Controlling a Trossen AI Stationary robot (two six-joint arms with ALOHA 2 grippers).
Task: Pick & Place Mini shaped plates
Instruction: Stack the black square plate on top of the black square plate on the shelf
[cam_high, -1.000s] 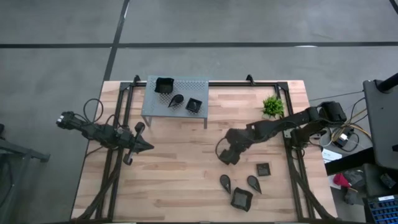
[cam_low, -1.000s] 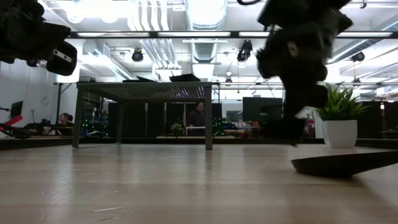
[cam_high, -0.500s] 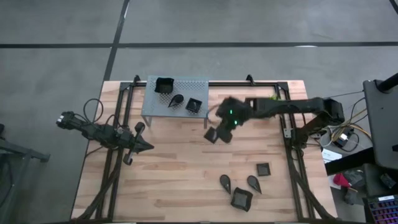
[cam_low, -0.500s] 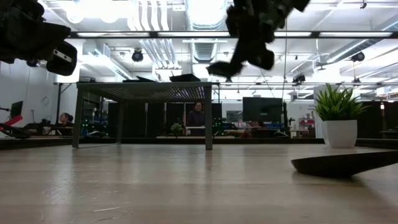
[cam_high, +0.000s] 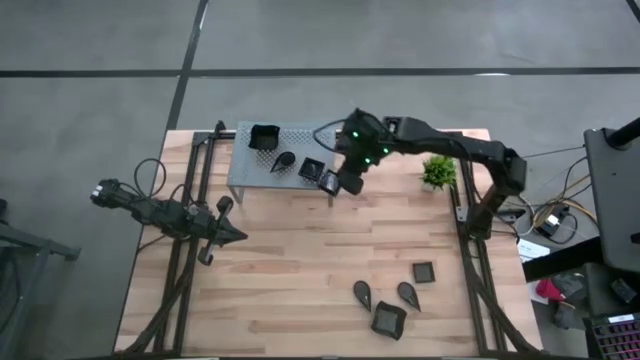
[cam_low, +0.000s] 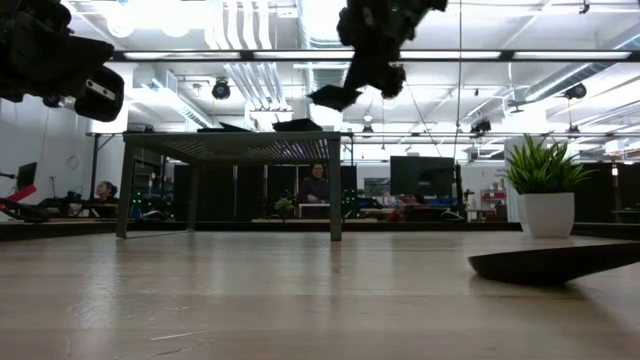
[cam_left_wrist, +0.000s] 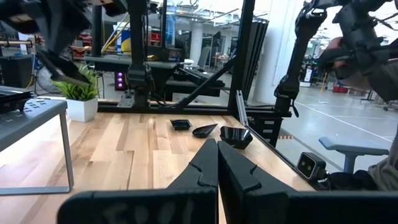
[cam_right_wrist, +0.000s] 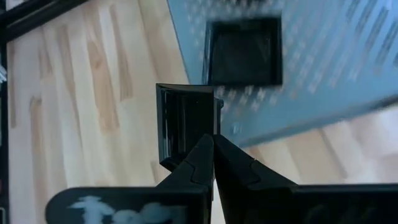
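We see the right gripper (cam_high: 335, 181) pinching a small square black plate (cam_right_wrist: 185, 124), glossy with raised walls, tilted in the air beside the stand (cam_high: 300, 131). The left gripper (cam_left_wrist: 217, 163) waits pressed together at the table's (cam_high: 290, 270) left.

No legible text, label, brand, number or sign appears in any of my views. The blurred pale marking on the dark housing at the base of my right wrist view cannot be read, and the same applies to the faint marking on the dark housing in my left wrist view. The screens and coloured lights in the room beyond my fingers are too small to show any characters.
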